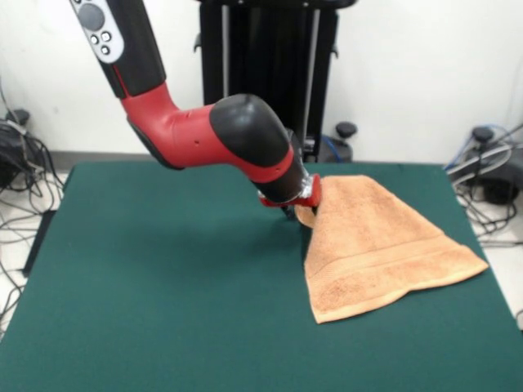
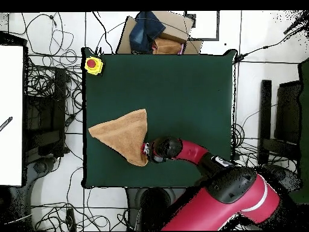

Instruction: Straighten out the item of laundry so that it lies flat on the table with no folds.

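In the front view the dark green surface [image 1: 163, 278] is bare across the left and centre of the frame. The red and black arm [image 1: 204, 131] reaches down from the upper left toward the centre, ending at the end effector [image 1: 304, 206], which sits at the left edge of the towel [image 1: 372, 245]. The towel rises to a peak there and fans down to the right, so the end effector appears to be clenched on a corner or a folded edge, lifting it off the surface. The fingertips themselves are hidden behind the cloth. The towel occupies the right half of the frame, its striped band running along the lower edge, and its triangular outline suggests it is folded over on itself, not yet flat.

In the overhead view a yellow box with a red button [image 2: 93, 64] sits at the surface's upper left corner. The towel [image 2: 124, 134] lies at left centre as a triangle, with the end effector [image 2: 146, 148] at its lower right tip. Holding that tip probably serves to pull the fold open.
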Motion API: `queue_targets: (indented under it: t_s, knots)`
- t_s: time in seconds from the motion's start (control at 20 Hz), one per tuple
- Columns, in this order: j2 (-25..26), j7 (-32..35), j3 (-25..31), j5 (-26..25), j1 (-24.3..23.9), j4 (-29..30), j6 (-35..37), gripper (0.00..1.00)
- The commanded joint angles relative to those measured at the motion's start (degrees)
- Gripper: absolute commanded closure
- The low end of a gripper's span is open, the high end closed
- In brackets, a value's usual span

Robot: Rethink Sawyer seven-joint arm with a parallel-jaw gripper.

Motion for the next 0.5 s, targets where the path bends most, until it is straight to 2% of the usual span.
queue_targets:
  t_s: [0.05,0.1,0.5]
  knots:
    - [8.20,5.46,4.42,-1.52,5.70,2.13,-12.52,0.00]
    - [8.29,5.17,4.44,-1.37,5.55,2.18,-12.53,1.00]
    - [7.83,4.47,4.35,-0.90,5.58,2.14,-11.58,1.00]
